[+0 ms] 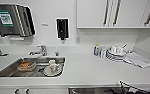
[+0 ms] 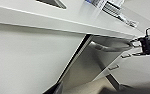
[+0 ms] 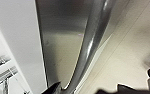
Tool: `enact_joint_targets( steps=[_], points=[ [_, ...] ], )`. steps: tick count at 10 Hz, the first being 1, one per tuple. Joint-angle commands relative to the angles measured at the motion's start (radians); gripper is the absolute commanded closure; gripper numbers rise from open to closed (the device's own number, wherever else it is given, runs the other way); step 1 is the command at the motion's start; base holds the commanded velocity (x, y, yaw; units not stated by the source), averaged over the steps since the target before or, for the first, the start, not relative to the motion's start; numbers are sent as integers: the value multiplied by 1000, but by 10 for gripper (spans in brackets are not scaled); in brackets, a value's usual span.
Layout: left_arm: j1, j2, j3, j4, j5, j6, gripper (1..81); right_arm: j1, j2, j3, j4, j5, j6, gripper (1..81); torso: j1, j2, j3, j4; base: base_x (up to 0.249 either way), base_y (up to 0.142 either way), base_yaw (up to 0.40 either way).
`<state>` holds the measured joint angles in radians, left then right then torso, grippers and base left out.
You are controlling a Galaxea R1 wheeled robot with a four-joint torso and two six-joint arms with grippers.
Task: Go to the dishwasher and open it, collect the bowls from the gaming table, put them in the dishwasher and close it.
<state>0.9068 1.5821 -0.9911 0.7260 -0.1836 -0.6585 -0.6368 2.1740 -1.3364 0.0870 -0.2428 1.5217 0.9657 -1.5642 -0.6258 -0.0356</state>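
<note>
Dishwasher (image 2: 96, 62) sits under the white countertop (image 1: 91, 70), its steel front cut off at my head view's lower edge. Right gripper (image 2: 147, 45) is at the bar handle (image 3: 91, 42); finger spread I cannot tell.

Right arm (image 2: 147, 44): black, blocky, thin black cables looping off it; dark end effector (image 3: 53, 89).

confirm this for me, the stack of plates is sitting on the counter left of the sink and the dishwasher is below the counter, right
Not quite. In the head view the stack of plates sits on the counter right of the sink, not left. The dishwasher is below the counter, as you say.
</note>
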Motion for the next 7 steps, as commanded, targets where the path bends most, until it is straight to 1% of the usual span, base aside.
enact_joint_targets(
  steps=[1,2,5,7],
  points=[
    [-82,-43,6,4,-7,-1,10,124,19,-27,22,-47,21,10,0,0,0,0,0,0,0],
    [-82,-43,3,6,-7,-1,10,113,25,-53,22,-59,23,10,0,0,0,0,0,0,0],
    [-81,-37,2,7,-8,-1,10,110,22,-93,22,-59,90,10,0,0,0,0,0,0,0],
    [-81,-36,-6,7,-8,-1,10,105,25,-130,22,-61,106,10,0,0,0,0,0,0,0]
  ],
)
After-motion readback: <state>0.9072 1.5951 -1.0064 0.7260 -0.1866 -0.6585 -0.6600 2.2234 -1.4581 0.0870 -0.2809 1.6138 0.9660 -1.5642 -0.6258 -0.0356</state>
